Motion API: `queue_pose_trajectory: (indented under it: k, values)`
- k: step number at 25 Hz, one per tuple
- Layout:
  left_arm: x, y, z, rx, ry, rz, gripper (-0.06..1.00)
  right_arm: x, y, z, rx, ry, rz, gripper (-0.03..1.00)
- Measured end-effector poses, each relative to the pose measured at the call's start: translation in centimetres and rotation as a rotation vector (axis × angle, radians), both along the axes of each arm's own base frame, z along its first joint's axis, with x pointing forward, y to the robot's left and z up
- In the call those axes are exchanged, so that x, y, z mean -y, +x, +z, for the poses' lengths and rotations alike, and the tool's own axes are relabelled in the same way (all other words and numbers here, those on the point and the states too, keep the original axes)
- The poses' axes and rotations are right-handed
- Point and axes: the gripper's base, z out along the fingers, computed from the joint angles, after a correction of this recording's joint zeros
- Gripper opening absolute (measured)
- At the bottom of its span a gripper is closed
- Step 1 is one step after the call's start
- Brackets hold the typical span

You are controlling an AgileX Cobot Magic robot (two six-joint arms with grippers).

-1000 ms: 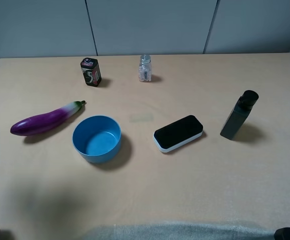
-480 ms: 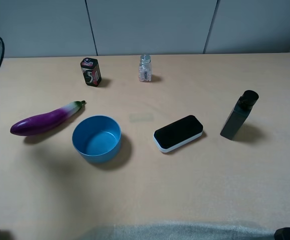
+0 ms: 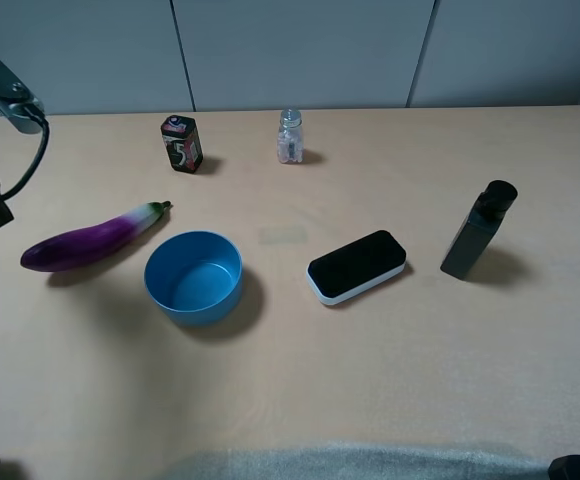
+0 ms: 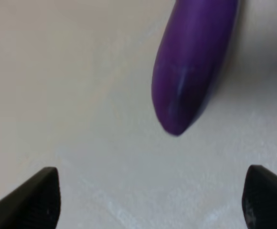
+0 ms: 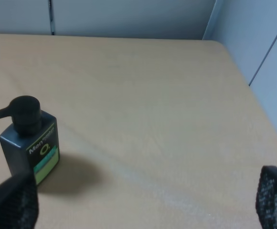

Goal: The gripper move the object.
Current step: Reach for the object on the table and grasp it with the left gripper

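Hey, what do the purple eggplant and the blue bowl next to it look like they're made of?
Eggplant: probably moulded plastic with a glossy finish. Pale highlights sit on its smooth purple skin, and the colour fades very evenly to white near the stem. Blue bowl: likely plastic or melamine, smooth with a soft sheen. The colour is uniform and the rim is thin, but glazed ceramic cannot be ruled out.

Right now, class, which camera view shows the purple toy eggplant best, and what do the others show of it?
The exterior high view: the whole eggplant shows, purple end to green stem, beside the blue bowl. The left wrist view catches only its rounded purple end, blurred. The right wrist view shows none of it.
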Motion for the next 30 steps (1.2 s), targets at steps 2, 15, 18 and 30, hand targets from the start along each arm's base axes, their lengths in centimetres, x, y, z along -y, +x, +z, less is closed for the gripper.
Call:
queue_pose_trajectory:
  k: [2, 15, 18, 30]
  values:
    - [0.4, 0.4, -0.7, -0.012, -0.001, -0.017, 0.83, 0.0, 0.0, 0.0, 0.000, 0.000, 0.000, 0.69]
    - [3.5, 2.9, -6.1, -0.086, -0.020, -0.104, 0.83, 0.0, 0.0, 0.0, 0.000, 0.000, 0.000, 0.69]
    - [3.9, 3.1, -7.1, -0.102, -0.020, -0.107, 0.83, 0.0, 0.0, 0.0, 0.000, 0.000, 0.000, 0.69]
    - [4.3, 3.6, -8.1, -0.090, -0.027, -0.113, 0.83, 0.0, 0.0, 0.0, 0.000, 0.000, 0.000, 0.69]
